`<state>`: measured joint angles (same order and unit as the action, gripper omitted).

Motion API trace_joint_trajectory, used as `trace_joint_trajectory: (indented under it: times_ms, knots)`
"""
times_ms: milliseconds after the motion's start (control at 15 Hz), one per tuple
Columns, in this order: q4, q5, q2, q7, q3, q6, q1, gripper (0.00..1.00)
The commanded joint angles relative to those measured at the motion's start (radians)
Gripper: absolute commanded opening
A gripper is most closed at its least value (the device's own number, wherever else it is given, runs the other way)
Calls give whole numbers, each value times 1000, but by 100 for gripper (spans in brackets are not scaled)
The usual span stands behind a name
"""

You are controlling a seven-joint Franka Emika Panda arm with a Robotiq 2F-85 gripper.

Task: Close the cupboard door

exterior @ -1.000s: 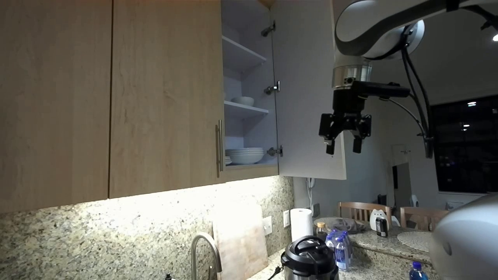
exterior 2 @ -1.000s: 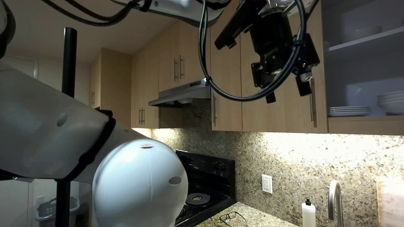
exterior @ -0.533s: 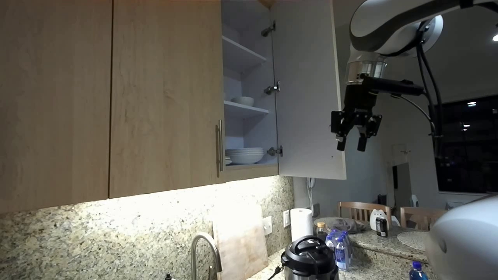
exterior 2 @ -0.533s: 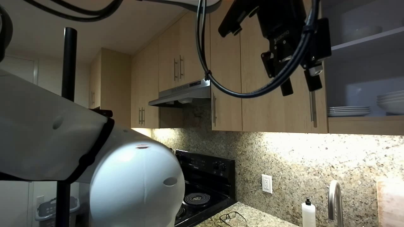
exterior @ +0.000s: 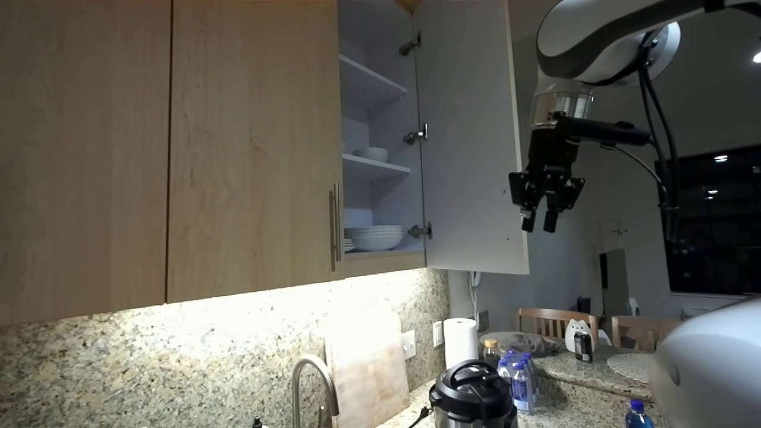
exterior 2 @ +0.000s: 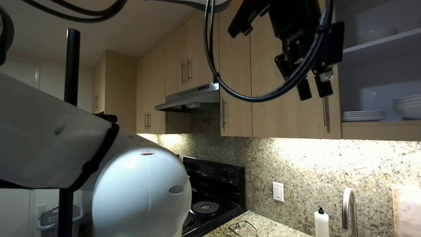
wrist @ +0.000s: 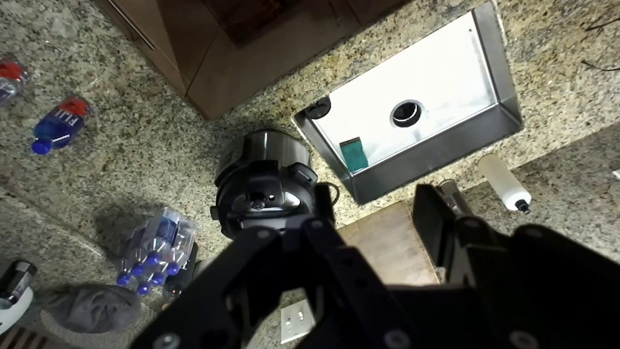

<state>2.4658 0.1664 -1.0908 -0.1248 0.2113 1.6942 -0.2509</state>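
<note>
The cupboard door point(exterior: 467, 137) stands swung wide on its hinges, its plain white inner face showing in an exterior view. It is out of view in the wrist view. My gripper point(exterior: 539, 222) points down at the lower part of the door's free edge, its left side overlapping that edge in the picture; whether they touch I cannot tell. The jaws are partly apart, and nothing sits between them. From another angle the gripper point(exterior 2: 314, 91) hangs in front of the neighbouring wood door. Looking down, the gripper point(wrist: 377, 201) has countertop, a pressure cooker, bottles, a sink and a board far below it.
Inside the cupboard, stacked plates point(exterior: 374, 238) and a bowl point(exterior: 371, 154) rest on shelves. A shut wood door point(exterior: 255, 137) with a bar handle adjoins it. Below are a pressure cooker point(wrist: 264, 186), bottles point(wrist: 157, 247), a sink point(wrist: 426, 150) and a faucet point(exterior: 312, 374).
My gripper has moved slightly right, still at the door's free edge, mostly in the first half second. Its fingers have come closer together. The door has not moved.
</note>
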Motion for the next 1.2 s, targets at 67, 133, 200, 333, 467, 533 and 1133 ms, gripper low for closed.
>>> trace_joint_trajectory:
  times_ms: [67, 133, 200, 333, 467, 533, 1133]
  knots:
    - [-28, 31, -8, 0, 24, 35, -57, 11]
    - [-39, 45, -7, 2, 32, 46, -70, 4]
    - [-53, 59, -7, 3, 41, 61, -84, 0]
    - [-78, 90, -6, 2, 56, 93, -109, 0]
    - [-105, 129, 3, -4, 66, 138, -135, 0]
    - [-118, 152, 8, -10, 69, 165, -150, 0]
    - [-191, 266, 111, -109, 67, 457, -255, 0]
